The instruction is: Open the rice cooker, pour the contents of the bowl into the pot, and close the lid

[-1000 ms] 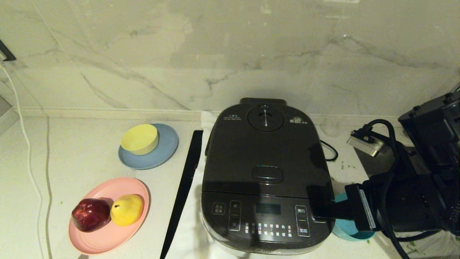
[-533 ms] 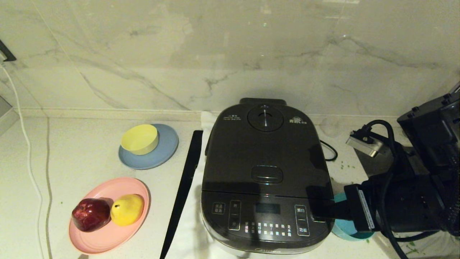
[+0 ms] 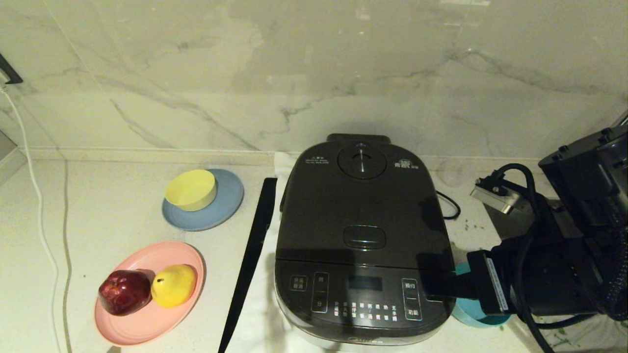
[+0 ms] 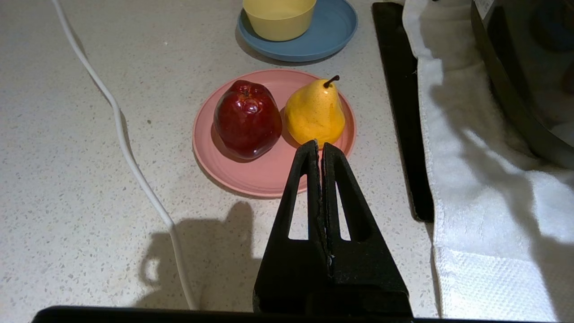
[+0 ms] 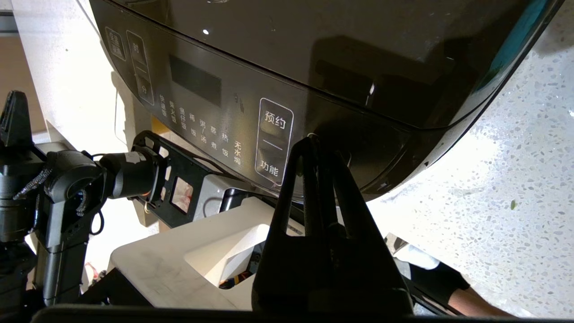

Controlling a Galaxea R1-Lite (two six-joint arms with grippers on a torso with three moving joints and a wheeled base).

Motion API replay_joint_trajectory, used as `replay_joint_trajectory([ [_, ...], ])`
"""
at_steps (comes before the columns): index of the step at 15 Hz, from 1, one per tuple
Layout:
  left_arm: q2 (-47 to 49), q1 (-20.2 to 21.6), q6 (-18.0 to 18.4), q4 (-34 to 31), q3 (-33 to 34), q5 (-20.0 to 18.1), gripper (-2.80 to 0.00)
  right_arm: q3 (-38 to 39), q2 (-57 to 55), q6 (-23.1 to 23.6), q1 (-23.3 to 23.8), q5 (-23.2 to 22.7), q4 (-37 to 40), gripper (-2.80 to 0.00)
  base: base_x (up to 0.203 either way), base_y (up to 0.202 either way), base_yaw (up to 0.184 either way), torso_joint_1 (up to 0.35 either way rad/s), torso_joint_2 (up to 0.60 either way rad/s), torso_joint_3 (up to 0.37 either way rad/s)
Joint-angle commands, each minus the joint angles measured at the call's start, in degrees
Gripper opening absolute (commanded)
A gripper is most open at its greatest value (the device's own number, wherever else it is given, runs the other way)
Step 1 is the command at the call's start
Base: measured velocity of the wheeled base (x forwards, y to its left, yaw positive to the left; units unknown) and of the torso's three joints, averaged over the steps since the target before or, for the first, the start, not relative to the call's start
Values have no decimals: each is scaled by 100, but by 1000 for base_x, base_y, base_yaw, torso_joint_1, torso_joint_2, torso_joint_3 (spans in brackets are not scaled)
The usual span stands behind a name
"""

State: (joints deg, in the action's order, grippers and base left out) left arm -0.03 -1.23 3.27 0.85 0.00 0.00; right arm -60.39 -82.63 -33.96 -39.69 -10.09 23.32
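The dark grey rice cooker (image 3: 362,235) stands mid-counter with its lid (image 3: 363,206) down, so the pot is hidden. My right gripper (image 3: 428,290) is shut and empty, its tips over the right end of the front button panel (image 5: 274,142); in the right wrist view the gripper (image 5: 315,140) points at the cooker's front right corner. The teal bowl (image 3: 472,310) sits on the counter right of the cooker, mostly covered by my right arm, with its inside hidden. A few green bits (image 3: 468,226) lie on the counter. My left gripper (image 4: 319,144) is shut and hovers near the pink plate.
A pink plate (image 3: 147,318) with a red apple (image 3: 123,291) and a yellow pear (image 3: 172,285) lies front left. A yellow bowl (image 3: 190,189) stands on a grey-blue plate (image 3: 226,206). A black strip (image 3: 251,255) and a white towel (image 4: 466,179) lie left of the cooker. A white cable (image 3: 39,215) runs along the far left.
My right arm has edged slightly left along the cooker's front right corner. Nothing else has moved.
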Motion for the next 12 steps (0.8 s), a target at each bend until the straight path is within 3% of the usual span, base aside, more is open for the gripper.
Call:
replay_joint_trajectory([
  [1,-15,0,7,3,53,0,-280,10,-65,-14,5,-1,6,-280,0,0,0,0,0,0],
  [12,-15,0,-2,2,53,0,-280,157,-192,-55,41,-1,-196,-280,0,0,0,0,0,0],
])
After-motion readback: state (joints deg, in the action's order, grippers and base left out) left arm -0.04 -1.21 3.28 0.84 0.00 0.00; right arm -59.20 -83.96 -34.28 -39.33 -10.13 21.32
